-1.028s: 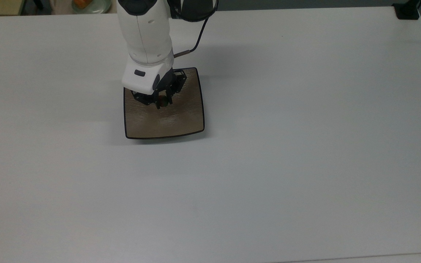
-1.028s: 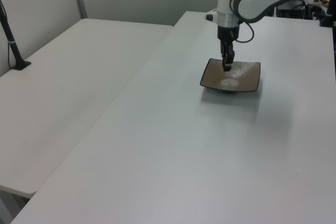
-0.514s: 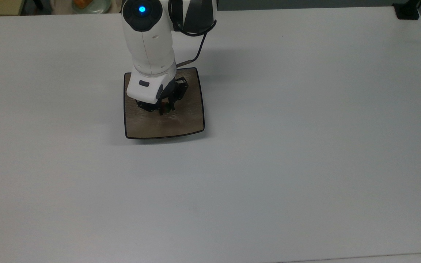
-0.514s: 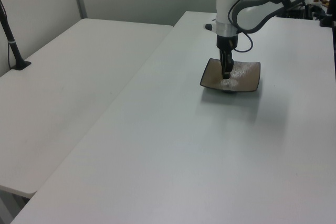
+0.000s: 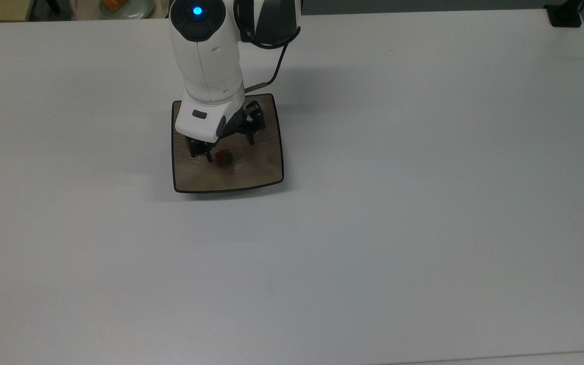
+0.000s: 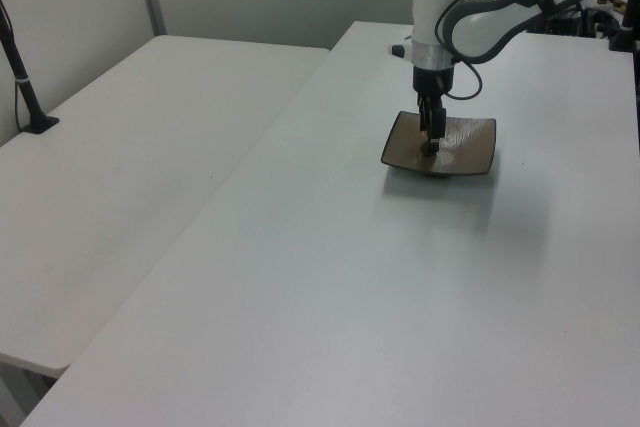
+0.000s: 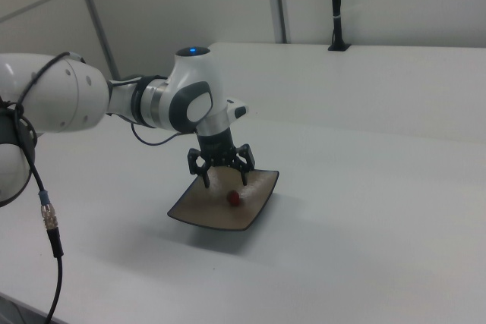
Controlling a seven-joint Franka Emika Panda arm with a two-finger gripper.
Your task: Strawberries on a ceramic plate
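- Black two-finger gripper (image 5: 229,143) on the white Franka arm stands spread wide and holds nothing; in the right view (image 7: 222,173) its two fingers splay out to either side above the fruit.
- Directly under it lies the tiny red strawberry with a dark green leafy cap (image 5: 223,158), resting on the square tan-brown glossy ceramic plate with a thin dark rim (image 5: 261,162); in the right view the berry (image 7: 235,198) sits near the middle of the plate (image 7: 205,216), clear of both fingers.
- Judging by that, the placing step looks done: the berry is on the plate and free of the claw (a release, as far as these views allow).
- What the next move calls for, as I judge it, is a straight lift away from the plate, fingers kept apart so neither tip clips the berry or nudges the dish; a sideways sweep at this height could roll the small round fruit off.
- As to pose, the arm reaches in from the top view's upper edge, wrist pointing straight down over the plate's middle, a blue light showing on its upper joint.
- In the left view the gripper (image 6: 431,137) hangs upright, low over the plate (image 6: 469,159), on the plain white table (image 5: 398,203).
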